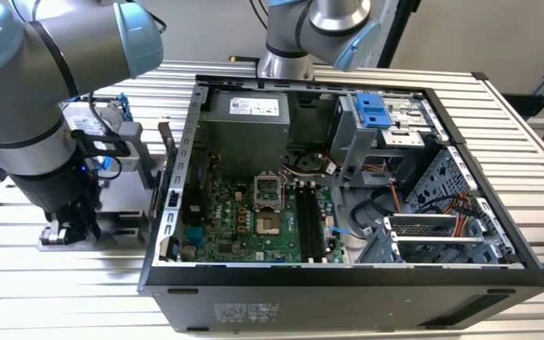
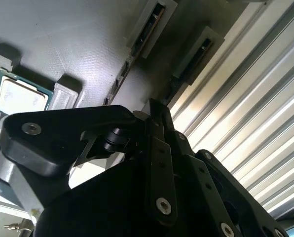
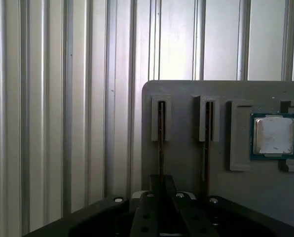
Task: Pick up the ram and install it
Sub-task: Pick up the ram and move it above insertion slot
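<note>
**Jaws on the stick, still in the tray**

My gripper [image 3: 161, 183] is down over the grey tray [image 3: 186, 91], which lies on the ribbed metal table [image 3: 63, 98]. In the exterior view, I [image 1: 69, 230] hang just beside the open computer case [image 1: 348, 283], on the exterior view's left.

The ram [image 3: 160, 133] stands on edge in a narrow slot of the tray. My jaws are drawn nearly together on its thin edge (no gap shows either side of it). The stick has not left its slot.

A second stick [image 3: 205, 148] stands in the neighbouring slot, untouched. Beyond that one, the square silver processor [image 3: 274, 135] sits in its own pocket, and it shows in the second wrist view too [image 2: 19, 96].

Inside the case, the long black memory slots [image 1: 312, 219] on the green board lie bare.
</note>
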### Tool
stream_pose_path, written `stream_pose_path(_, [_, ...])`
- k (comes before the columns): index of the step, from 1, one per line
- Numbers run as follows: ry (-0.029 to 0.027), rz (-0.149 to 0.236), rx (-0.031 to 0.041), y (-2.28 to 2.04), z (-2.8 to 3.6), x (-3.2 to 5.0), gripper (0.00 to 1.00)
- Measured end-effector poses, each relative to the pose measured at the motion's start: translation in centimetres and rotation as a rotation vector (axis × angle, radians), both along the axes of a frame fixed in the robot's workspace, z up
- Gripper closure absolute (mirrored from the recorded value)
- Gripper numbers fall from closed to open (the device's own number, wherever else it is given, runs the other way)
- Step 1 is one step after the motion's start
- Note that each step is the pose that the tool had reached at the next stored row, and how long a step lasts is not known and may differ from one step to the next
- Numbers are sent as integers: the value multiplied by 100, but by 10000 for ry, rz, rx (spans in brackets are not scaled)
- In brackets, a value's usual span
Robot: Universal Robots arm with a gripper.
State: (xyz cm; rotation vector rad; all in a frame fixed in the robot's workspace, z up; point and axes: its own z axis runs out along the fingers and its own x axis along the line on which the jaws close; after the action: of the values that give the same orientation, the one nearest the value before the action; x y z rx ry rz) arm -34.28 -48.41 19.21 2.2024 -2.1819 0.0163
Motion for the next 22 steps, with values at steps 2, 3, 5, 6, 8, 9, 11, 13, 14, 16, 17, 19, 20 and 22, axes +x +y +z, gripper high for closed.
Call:
stream_pose_path(2, [2, -1, -1, -3, 1, 0, 100])
stream_pose_path(3, [1, -1, -1, -3, 1, 0, 100])
stream_pose_path(5, [1, -1, -1, -3, 1, 0, 100])
stream_pose_path(6, [1, 0, -2, -4, 1, 0, 100])
stream_pose_path(8, [2, 0, -1, -5, 1, 0, 100])
stream_pose_path(9, [1, -1, -1, -5, 1, 0, 100])
stream_pose_path(11, [2, 0, -1, -5, 1, 0, 100])
stream_pose_path(13, [1, 0, -2, -6, 1, 0, 100])
stream_pose_path(14, [1, -1, -2, -6, 1, 0, 100])
stream_pose_path(16, [1, 0, -1, -6, 1, 0, 100])
stream_pose_path(17, [1, 0, -1, -7, 1, 0, 100])
stream_pose_path(19, [2, 0, -1, -7, 1, 0, 100])
stream_pose_path(20, [2, -1, -1, -7, 1, 0, 100])
stream_pose_path(22, [-1, 0, 0, -8, 3, 0, 100])
